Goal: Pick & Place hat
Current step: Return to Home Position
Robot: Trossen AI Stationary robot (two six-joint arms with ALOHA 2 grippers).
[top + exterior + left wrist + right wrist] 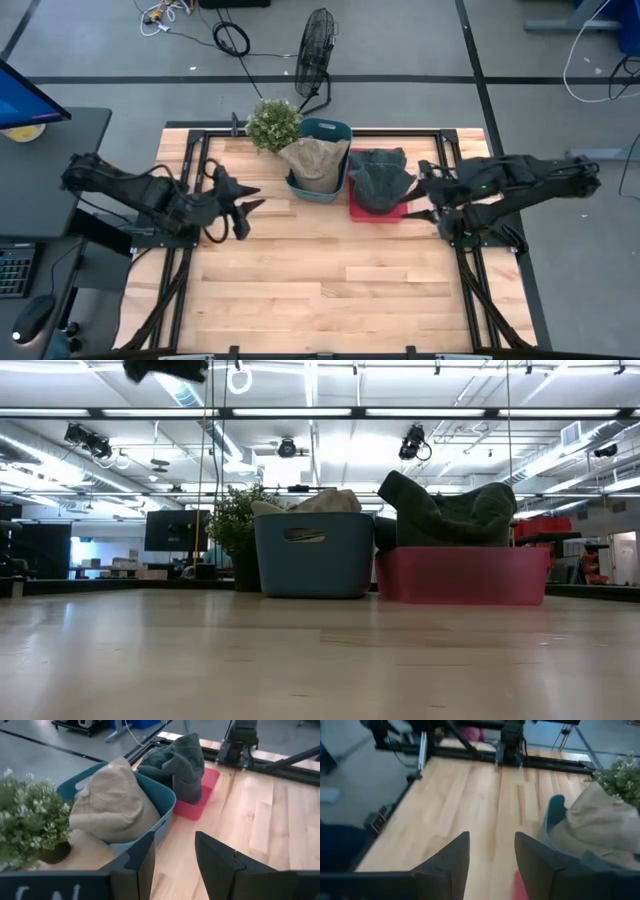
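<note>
A tan hat lies in a teal bin near the table's far edge; the left wrist view shows the tan hat filling the teal bin. A dark green hat sits heaped in a red tray just right of the bin, also seen as the green hat over the red tray. My left gripper hovers open to the left of the bin, above the table. My right gripper is open beside the tray's right side, touching nothing.
A small potted plant stands at the far edge, left of the bin, also visible as the plant. Bare wooden table spreads across the near half. A floor fan stands beyond the table.
</note>
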